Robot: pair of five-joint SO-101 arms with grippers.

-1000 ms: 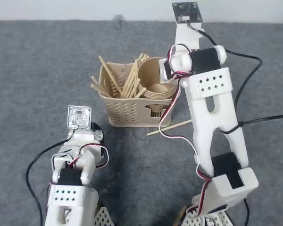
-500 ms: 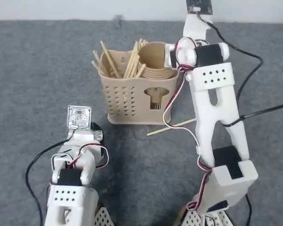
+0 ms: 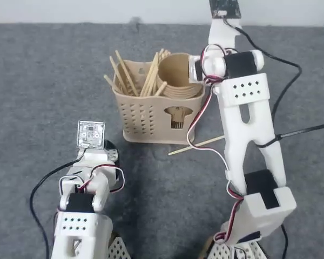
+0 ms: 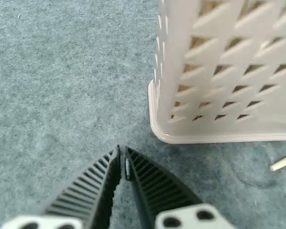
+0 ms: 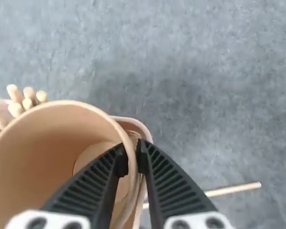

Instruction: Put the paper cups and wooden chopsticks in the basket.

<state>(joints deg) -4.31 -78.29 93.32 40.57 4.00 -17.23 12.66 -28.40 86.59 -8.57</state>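
Basket (image 3: 146, 116) shifted upright — right gripper (image 5: 132, 152) pinches cup (image 5: 43, 138) rim, carpet (image 3: 54, 70) open around.

Bench (image 3: 54, 75): covered in grey, short-pile carpet-like fabric. Rear edge meets a plain pale wall (image 3: 97, 11). Lighting even, diffuse.

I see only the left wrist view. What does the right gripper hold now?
Observer: The right gripper is shut on the rim of a tan paper cup.
Operator: Where is that cup?
Observer: Inside the beige perforated plastic basket, next to leaning wooden chopsticks.
Operator: Is the stick end near me a whole chopstick?
Observer: Yes, one loose wooden chopstick lies on the grey carpet beside the basket.
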